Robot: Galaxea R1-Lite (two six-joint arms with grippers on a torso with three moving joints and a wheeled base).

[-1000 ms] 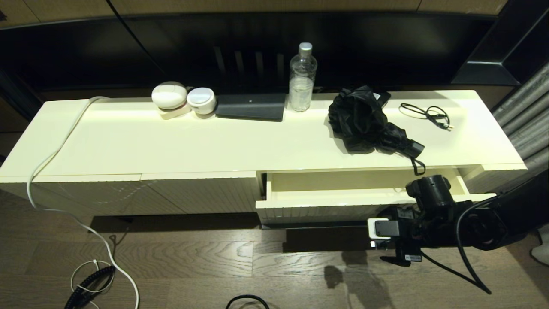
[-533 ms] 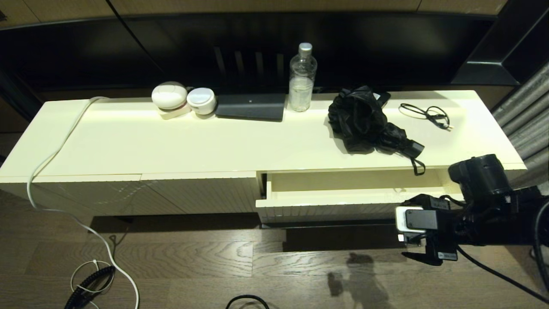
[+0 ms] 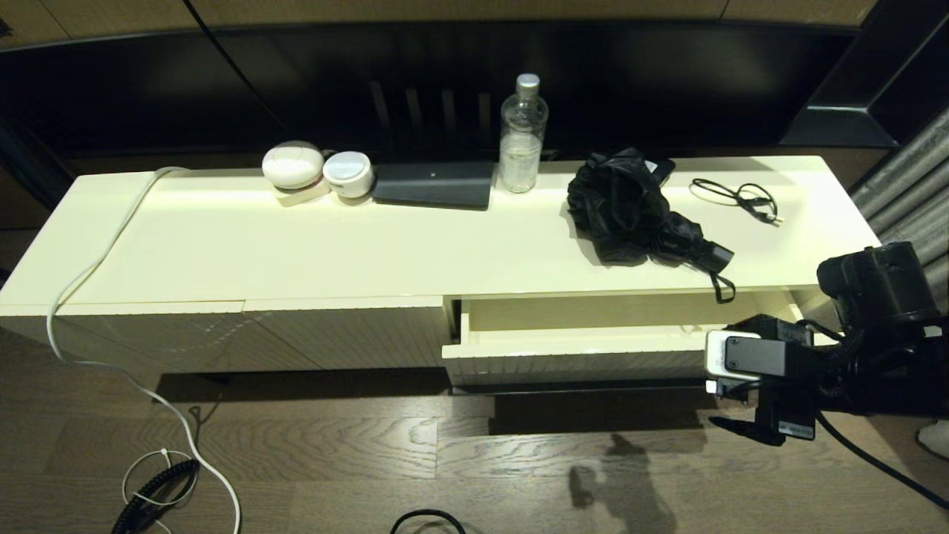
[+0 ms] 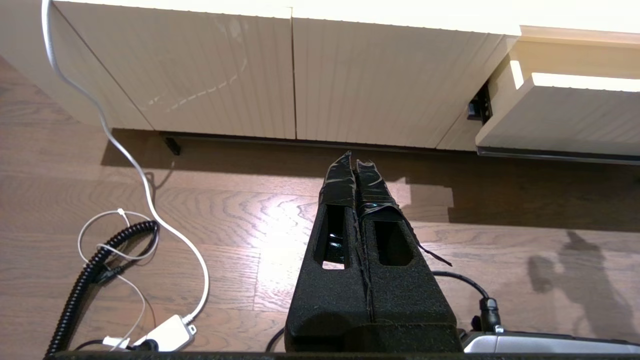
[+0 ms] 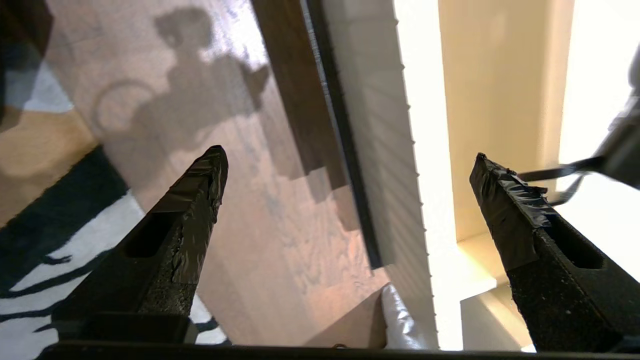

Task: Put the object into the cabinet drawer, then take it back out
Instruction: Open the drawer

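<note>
The black folding umbrella [image 3: 634,211] lies bunched on the cabinet top, right of centre. Its short handle [image 3: 715,258] points at the front edge and its strap [image 3: 723,285] hangs over the open drawer. The cream drawer [image 3: 593,337] stands pulled out, its interior bare. My right arm [image 3: 875,297] is at the drawer's right end, in front of the cabinet. The right gripper [image 5: 347,155] is open and holds nothing, with the ribbed drawer front [image 5: 385,150] between its fingers' lines of sight. The left gripper [image 4: 352,156] is shut and hangs over the floor before the closed left panels.
On the cabinet top stand a clear bottle [image 3: 523,133], a flat black box [image 3: 434,185], two white round devices [image 3: 293,165] and a thin black cable [image 3: 738,196]. A white cord [image 3: 96,274] runs down to the floor, where coiled cables [image 3: 156,482] lie.
My right arm has risen and shifted only slightly sideways, staying near the drawer's right end. The umbrella and the drawer have not moved.
</note>
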